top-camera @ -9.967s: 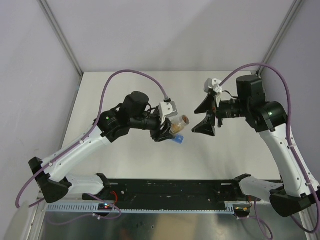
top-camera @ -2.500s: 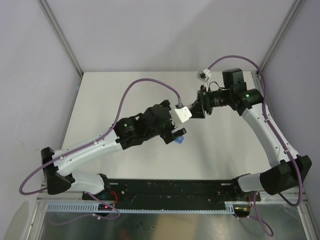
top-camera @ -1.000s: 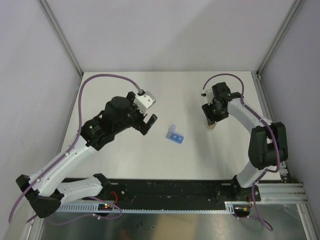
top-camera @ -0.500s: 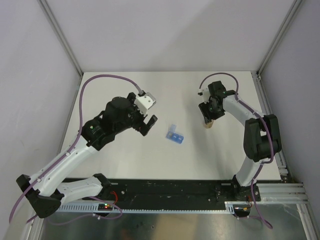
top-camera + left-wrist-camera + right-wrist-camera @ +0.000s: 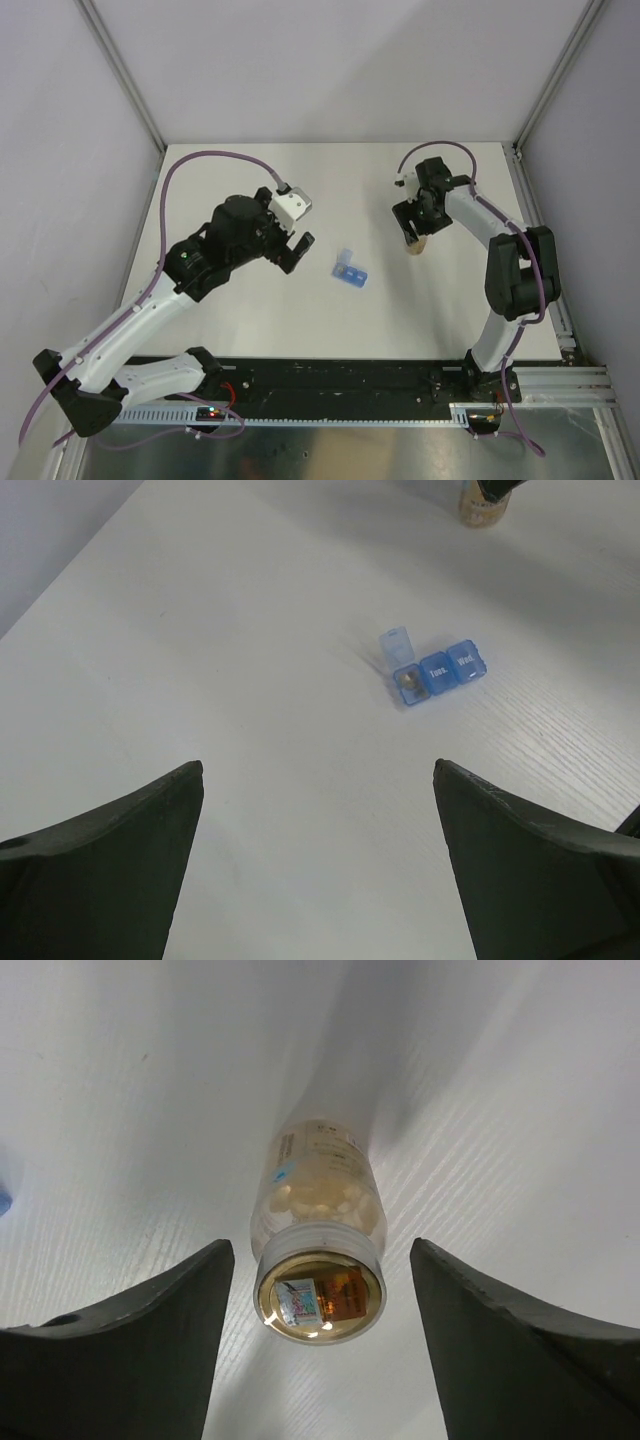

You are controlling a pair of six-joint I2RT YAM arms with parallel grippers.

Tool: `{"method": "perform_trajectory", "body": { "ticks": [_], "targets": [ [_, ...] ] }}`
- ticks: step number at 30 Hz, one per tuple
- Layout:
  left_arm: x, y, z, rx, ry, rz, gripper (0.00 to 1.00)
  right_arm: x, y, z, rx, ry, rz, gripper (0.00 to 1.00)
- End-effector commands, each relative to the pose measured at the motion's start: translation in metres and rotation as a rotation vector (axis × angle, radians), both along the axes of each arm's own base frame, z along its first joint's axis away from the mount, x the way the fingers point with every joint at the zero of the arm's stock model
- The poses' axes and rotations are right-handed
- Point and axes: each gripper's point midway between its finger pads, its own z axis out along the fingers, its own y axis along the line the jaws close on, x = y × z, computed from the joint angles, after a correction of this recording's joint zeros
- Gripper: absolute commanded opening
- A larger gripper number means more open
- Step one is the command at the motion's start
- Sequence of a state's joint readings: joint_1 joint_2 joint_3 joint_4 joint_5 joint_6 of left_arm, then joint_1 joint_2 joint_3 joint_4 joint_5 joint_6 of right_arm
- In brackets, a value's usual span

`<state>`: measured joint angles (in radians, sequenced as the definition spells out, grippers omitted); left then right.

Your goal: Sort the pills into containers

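light-blue pill box [image 5: 450,667], contents of open compartment [image 5: 408,684] indistinct

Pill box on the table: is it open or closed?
Partly open. The pill box has one end lid flipped up, with a small brownish piece in that compartment; the other two lids lie shut.

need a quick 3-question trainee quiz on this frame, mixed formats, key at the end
1. True or false: the left gripper is holding the pill box.
2. How many of the pill box's lids are open? A) none B) one C) all three
3. Fill in: the open right gripper straddles the ____ without touching it.
Key: 1 false, it is open and empty; 2 B; 3 bottle.
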<state>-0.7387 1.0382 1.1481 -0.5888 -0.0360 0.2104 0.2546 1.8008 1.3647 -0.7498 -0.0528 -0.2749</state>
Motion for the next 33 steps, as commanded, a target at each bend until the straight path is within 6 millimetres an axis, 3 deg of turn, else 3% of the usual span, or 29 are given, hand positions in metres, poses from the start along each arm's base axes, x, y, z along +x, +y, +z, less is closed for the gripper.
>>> {"method": "perform_trajectory", "body": {
  "ticks": [1,9,15,19,24,33],
  "targets": [
    [-0.002,0.003,0.009,-0.029,-0.024,-0.008,1.0,0.016,0.006,0.046,0.039,-0.115,0.016,0.78],
    [0.003,0.009,0.012,-0.042,-0.024,0.02,1.0,0.005,0.029,0.094,0.111,-0.214,0.112,0.84],
    [0.009,0.016,0.014,-0.086,0.007,0.052,1.0,-0.024,0.067,0.105,0.154,-0.259,0.274,0.85],
    [0.012,0.022,0.019,-0.125,0.018,0.07,1.0,-0.044,0.092,0.097,0.192,-0.243,0.375,0.84],
    [0.016,0.035,0.026,-0.162,0.016,0.108,1.0,-0.062,0.118,0.068,0.188,-0.177,0.475,0.83],
    [0.021,0.047,0.025,-0.175,0.022,0.144,1.0,-0.08,0.146,0.017,0.157,-0.081,0.567,0.82]
  ]
}}
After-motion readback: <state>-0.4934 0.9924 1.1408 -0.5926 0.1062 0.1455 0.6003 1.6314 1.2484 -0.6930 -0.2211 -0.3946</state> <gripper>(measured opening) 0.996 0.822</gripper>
